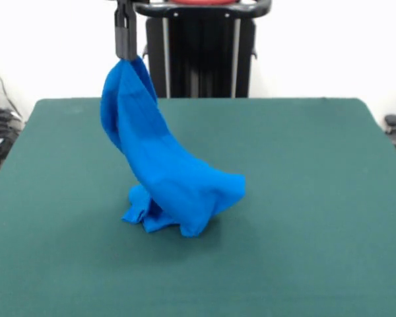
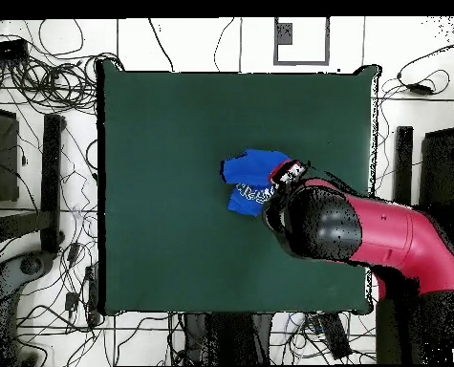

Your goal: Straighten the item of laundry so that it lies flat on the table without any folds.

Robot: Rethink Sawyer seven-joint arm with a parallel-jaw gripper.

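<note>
The item of laundry (image 1: pixel 168 172), a bright blue fabric garment, hangs stretched from my gripper (image 1: pixel 126 53) at the upper left of the front view. Its lower end rests bunched in folds on the green table (image 1: pixel 303 198). My gripper is shut on the garment's top edge, well above the tabletop. In the overhead view the item of laundry (image 2: pixel 249 182) shows near the table's (image 2: pixel 154 143) middle, with white lettering on it, partly hidden under the arm. The gripper (image 2: pixel 290 175) sits at the garment's right edge.
The red and black arm (image 2: pixel 364 234) reaches over the table's right side in the overhead view. Cables and stands lie on the floor around the table.
</note>
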